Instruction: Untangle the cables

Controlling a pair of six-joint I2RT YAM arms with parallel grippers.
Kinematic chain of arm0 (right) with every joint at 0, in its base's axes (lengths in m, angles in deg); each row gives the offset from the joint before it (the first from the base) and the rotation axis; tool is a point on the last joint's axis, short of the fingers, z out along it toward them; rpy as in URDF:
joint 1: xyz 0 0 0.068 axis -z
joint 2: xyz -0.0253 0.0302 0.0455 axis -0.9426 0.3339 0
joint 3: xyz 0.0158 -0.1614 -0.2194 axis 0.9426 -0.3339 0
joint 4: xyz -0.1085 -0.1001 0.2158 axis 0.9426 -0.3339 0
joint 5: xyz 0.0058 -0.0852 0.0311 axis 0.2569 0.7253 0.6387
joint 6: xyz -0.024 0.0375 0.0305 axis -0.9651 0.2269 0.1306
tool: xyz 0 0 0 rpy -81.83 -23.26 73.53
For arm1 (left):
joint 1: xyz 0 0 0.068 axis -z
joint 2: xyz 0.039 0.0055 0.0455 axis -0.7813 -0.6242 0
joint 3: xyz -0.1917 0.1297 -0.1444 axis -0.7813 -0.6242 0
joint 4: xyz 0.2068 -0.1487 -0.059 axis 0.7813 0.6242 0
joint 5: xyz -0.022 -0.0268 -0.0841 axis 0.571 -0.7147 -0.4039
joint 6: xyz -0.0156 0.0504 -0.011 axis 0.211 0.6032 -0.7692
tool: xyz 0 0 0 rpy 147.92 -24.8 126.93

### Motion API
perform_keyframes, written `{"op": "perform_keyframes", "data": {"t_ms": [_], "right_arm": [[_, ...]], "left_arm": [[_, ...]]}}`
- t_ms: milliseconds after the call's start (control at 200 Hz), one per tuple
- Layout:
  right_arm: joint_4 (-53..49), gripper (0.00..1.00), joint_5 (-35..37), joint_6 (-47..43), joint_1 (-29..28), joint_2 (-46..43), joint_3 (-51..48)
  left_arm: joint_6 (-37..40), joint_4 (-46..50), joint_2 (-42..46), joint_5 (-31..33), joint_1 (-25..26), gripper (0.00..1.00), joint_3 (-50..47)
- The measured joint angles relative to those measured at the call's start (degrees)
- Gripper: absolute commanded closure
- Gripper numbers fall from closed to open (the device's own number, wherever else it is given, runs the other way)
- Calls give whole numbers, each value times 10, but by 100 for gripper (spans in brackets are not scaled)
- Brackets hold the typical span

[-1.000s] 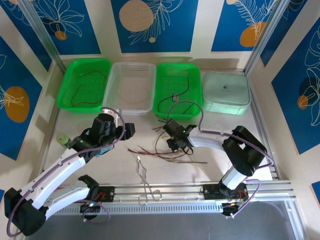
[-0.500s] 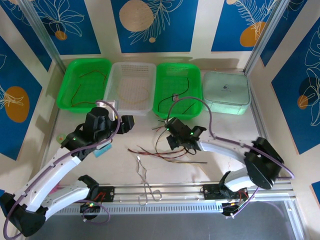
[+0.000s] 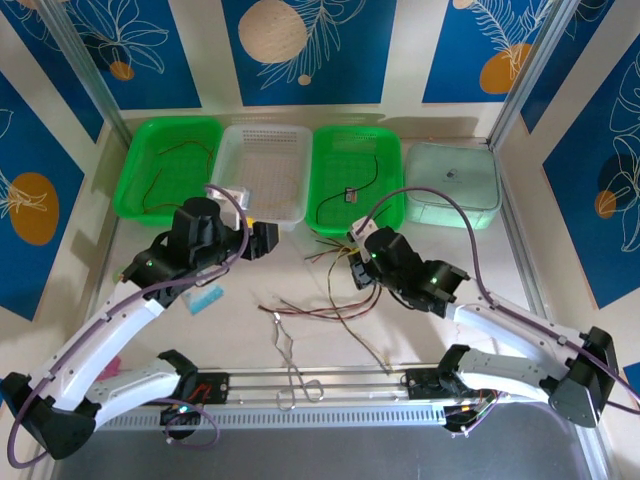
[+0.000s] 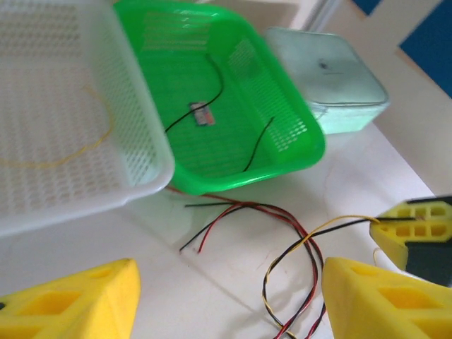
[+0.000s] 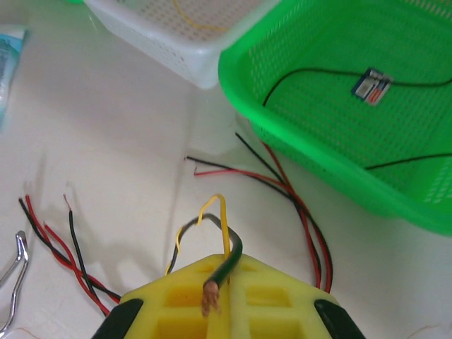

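Red-and-black wiry cables beside perforated green basket

Blue leaf-print wall panels; pale table.

The left arm and the right arm are white shells between black joint housings, each trailed by a thick purple cable looping from wrist to base. Small green lights glow on the wrists. The left tool and the right tool have chunky yellow fingers moulded with square pockets
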Motion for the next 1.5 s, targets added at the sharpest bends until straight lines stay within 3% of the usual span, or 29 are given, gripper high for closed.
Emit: {"op": "perform_keyframes", "data": {"t_ms": [410, 620, 815, 1016, 1221, 1501], "right_arm": [[-1, 100, -27, -57, 38, -14, 139], [-70, 100, -100, 71, 129, 14, 261], [-105, 100, -208, 245, 196, 21, 241], [-49, 100, -227, 376, 158, -9, 157], [17, 100, -189, 444, 106, -29, 131], [97, 100, -144, 499, 77, -54, 74]], "left_arm": [[134, -79, -17, -118, 4, 39, 57], [216, -104, -32, -186, 8, 46, 64], [292, -125, -53, -240, 32, 43, 61], [266, -171, -99, -293, 56, 39, 59], [223, -195, -142, -291, 95, 38, 57], [162, -237, -175, -256, 105, 43, 38]]}}
